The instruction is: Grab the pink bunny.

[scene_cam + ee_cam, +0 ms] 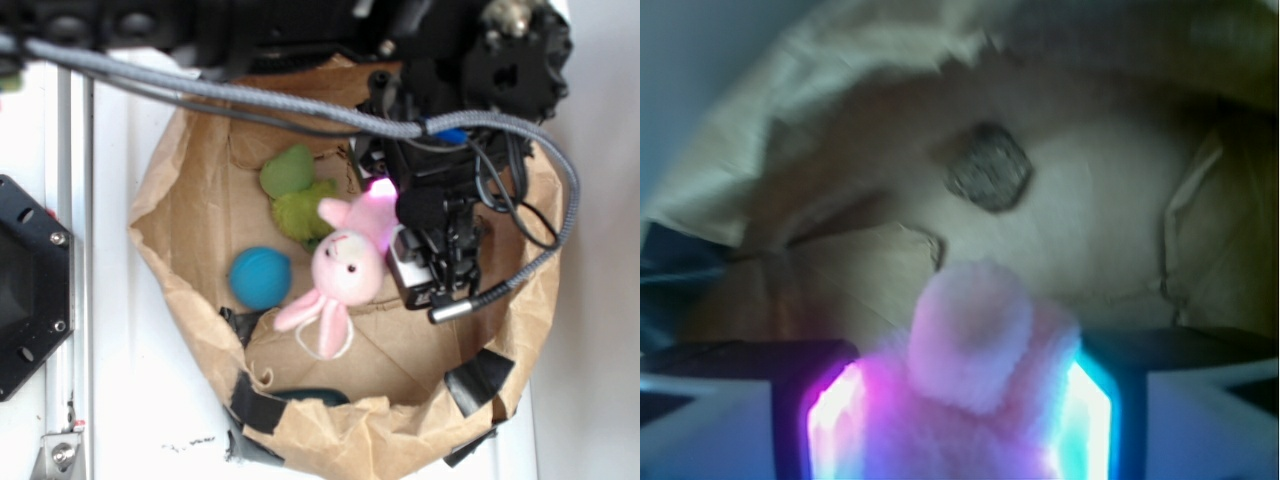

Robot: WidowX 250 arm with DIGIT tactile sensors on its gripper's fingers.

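Pink bunny pinched between glowing jaws, grasp step underway; next move, I'd say, lifts it clear of paper bag.

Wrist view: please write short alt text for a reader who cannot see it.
The pink bunny fills the bottom centre, pressed between the gripper and its two glowing fingers. Behind it lies crumpled brown paper with a dark patch.

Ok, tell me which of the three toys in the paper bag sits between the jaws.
The pink bunny: its pink plush fills the gap between the jaws. The green plush toy and the teal ball lie apart, untouched.
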